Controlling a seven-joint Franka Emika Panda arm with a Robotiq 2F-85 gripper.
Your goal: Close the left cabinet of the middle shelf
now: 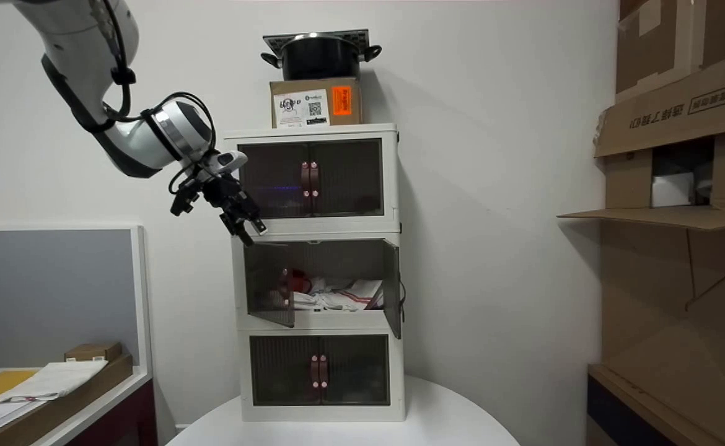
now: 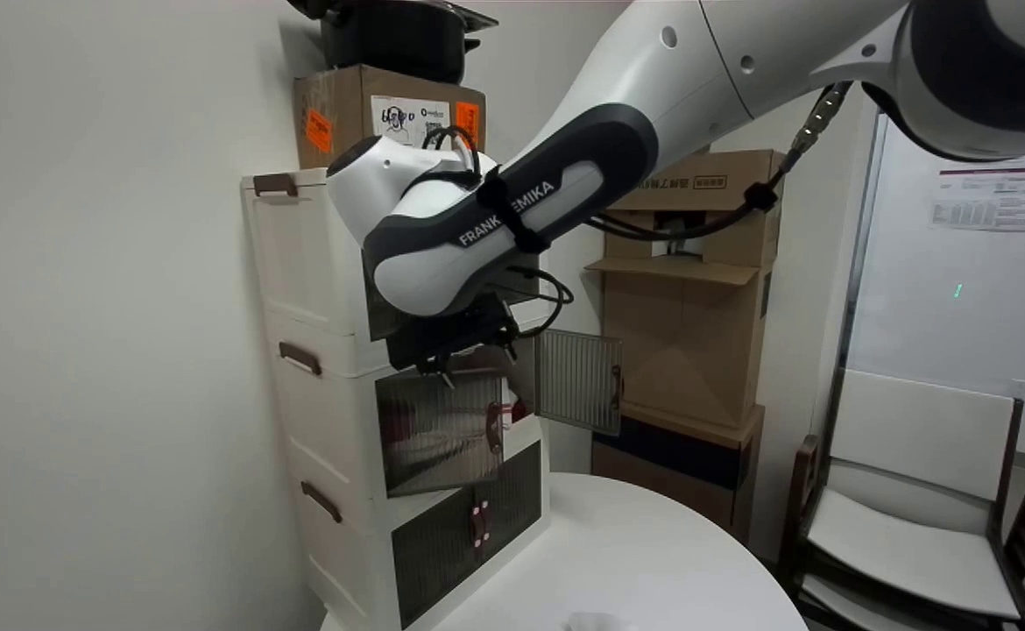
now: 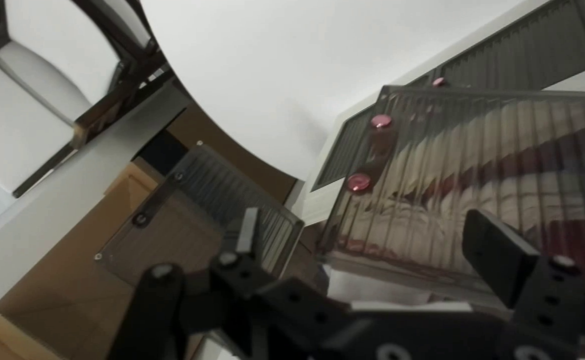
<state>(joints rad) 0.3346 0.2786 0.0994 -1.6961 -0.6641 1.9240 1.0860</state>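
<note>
Two fingers [image 3: 497,257] apart, the empty gripper [image 3: 363,225] hangs, in an exterior view, at eleven o'clock from the ajar left cabinet [image 1: 269,282], presumably for pushing.

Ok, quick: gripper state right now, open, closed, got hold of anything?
Robotiq gripper: open, jaws spread well apart, holding nothing; the ribbed left cabinet door is not gripped.

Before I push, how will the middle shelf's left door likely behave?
The left door should swing, not slide: one edge meets the white frame, the other juts out. It looks thin and see-through, so it's probably light and may flex. Its handle sits near the jutting edge, so pushing there likely takes little force.
</note>
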